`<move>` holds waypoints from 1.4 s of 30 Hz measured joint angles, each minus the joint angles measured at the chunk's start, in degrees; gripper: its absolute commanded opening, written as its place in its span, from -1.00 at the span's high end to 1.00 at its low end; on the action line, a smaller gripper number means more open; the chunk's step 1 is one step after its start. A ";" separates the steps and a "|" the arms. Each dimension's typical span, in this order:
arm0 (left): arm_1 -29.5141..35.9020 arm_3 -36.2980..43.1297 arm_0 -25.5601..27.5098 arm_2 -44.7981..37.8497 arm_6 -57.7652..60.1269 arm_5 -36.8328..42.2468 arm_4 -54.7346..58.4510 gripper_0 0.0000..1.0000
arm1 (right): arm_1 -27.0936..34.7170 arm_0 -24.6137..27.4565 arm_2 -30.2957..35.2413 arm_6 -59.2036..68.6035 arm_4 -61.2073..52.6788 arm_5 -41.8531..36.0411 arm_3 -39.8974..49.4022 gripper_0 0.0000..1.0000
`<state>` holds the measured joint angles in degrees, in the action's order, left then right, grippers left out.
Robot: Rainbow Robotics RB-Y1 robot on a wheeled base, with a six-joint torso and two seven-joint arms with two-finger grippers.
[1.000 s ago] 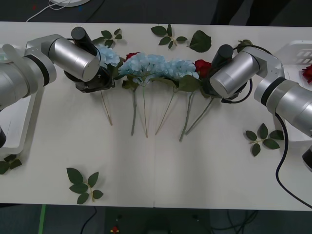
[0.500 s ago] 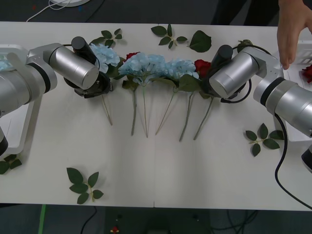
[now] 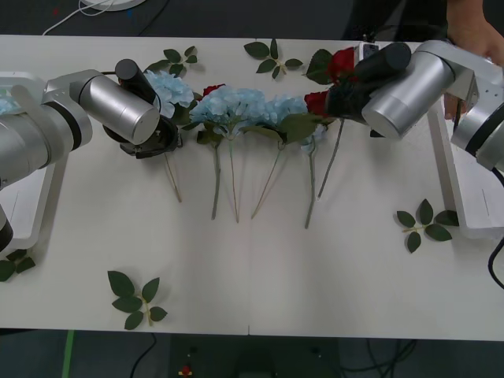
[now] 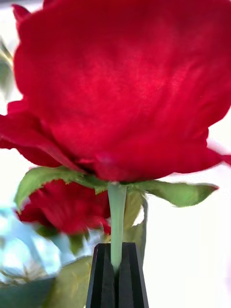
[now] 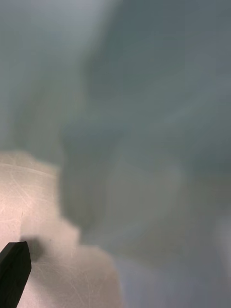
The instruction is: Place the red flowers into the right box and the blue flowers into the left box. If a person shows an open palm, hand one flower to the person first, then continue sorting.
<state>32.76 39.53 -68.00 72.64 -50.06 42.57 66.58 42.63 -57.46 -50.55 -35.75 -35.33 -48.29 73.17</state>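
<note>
White table surface: right gripper clamps a red rose by its stem, stem hanging toward the table, right box rightward. Left gripper sits over a blue hydrangea; closure undeterminable.

You have deep-red roses on green stems beside pale-blue hydrangeas with green leaves, all on a white counter. At 3 o'clock the box is white; the right hand has black fingers.
</note>
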 measured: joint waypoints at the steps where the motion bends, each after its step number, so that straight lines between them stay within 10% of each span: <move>1: 0.00 0.00 0.00 0.00 0.00 0.00 0.00 -1.00 | 1.41 0.23 -0.01 0.00 0.67 2.46 1.29 1.00; 11: -0.01 -0.04 0.05 0.00 0.00 -0.02 0.00 -1.00 | 12.86 7.12 2.78 0.00 9.64 20.69 11.21 1.00; 23: -0.02 -0.06 0.14 0.00 0.00 -0.06 -0.01 -1.00 | 14.08 22.92 24.23 0.00 21.40 33.05 20.54 1.00; 42: -0.02 -0.07 0.16 0.00 0.00 -0.06 -0.01 -1.00 | 14.08 24.42 35.69 0.00 32.49 37.23 18.63 1.00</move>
<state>32.75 39.46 -67.83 72.64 -50.06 42.51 66.57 56.71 -33.04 -14.87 -35.75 -2.84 -11.06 91.81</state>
